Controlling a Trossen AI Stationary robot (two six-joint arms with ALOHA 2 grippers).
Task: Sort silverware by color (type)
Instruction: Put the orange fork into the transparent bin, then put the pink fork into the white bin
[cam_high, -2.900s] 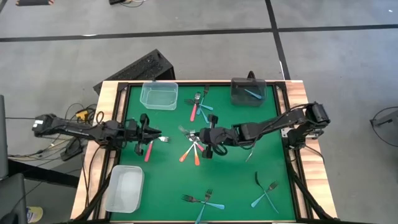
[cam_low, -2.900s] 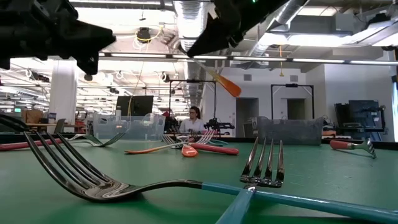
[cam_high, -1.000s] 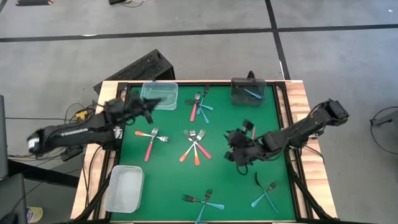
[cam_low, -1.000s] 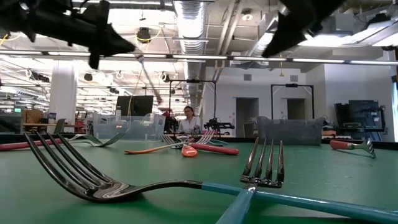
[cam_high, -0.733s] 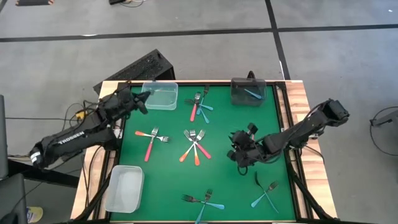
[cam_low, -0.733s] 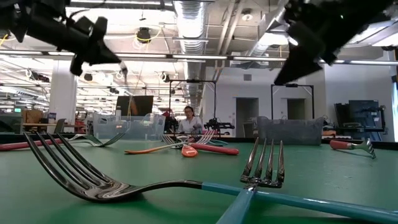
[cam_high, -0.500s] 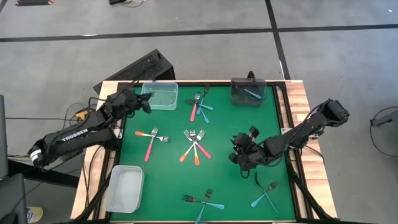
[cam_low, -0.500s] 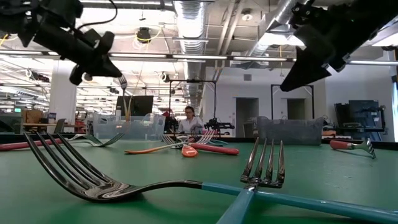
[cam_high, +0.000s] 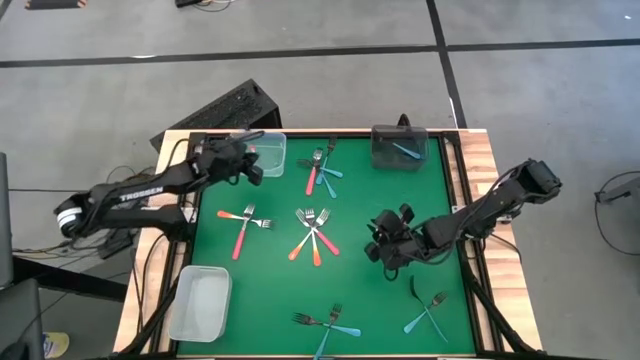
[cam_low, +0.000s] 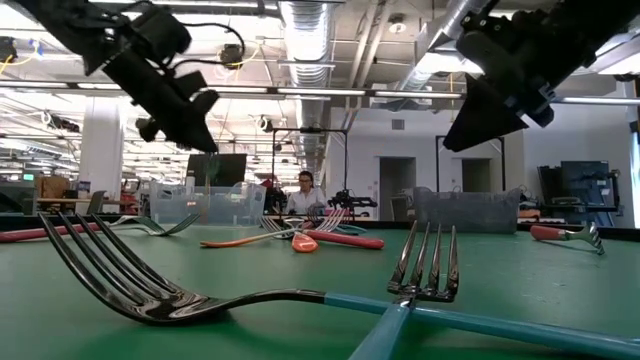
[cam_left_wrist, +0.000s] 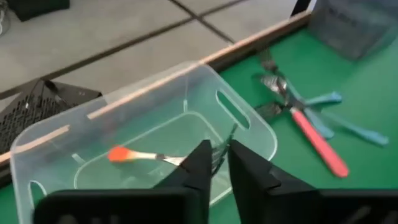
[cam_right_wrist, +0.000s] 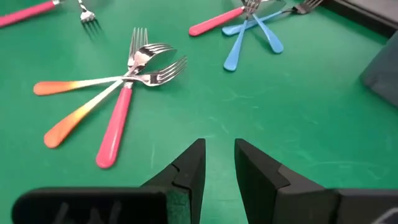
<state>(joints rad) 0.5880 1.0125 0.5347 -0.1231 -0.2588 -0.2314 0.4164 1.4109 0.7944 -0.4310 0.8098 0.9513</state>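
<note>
My left gripper (cam_high: 255, 168) is over the clear far-left bin (cam_high: 268, 152), pointing down into it, with a narrow gap between its fingers (cam_left_wrist: 217, 152). An orange-handled fork (cam_left_wrist: 140, 155) is inside that bin, its tines right at the fingertips. My right gripper (cam_high: 385, 250) hovers open above the green mat, right of centre, with nothing between its fingers (cam_right_wrist: 219, 149). Two orange forks and a pink one (cam_high: 312, 235) lie crossed at the mat's middle. My left gripper points down into the clear bin from its left side. The orange fork's tines (cam_left_wrist: 219, 148) show right at the gap between the fingertips. Whether the fingers touch them I cannot tell.
A pink fork and an orange one lie left of centre. Pink and blue forks (cam_high: 320, 170) lie at the far middle. A dark bin (cam_high: 400, 148) at the far right holds a blue fork. More blue forks (cam_high: 330, 322) (cam_high: 428, 310) lie near the front, and a second clear bin (cam_high: 200, 303) sits near left.
My left gripper has swung from over the mat left of centre to over the clear far bin and tipped down. The orange fork that hung below it half a second ago now lies in the bin. My right gripper has sunk a little and rolled.
</note>
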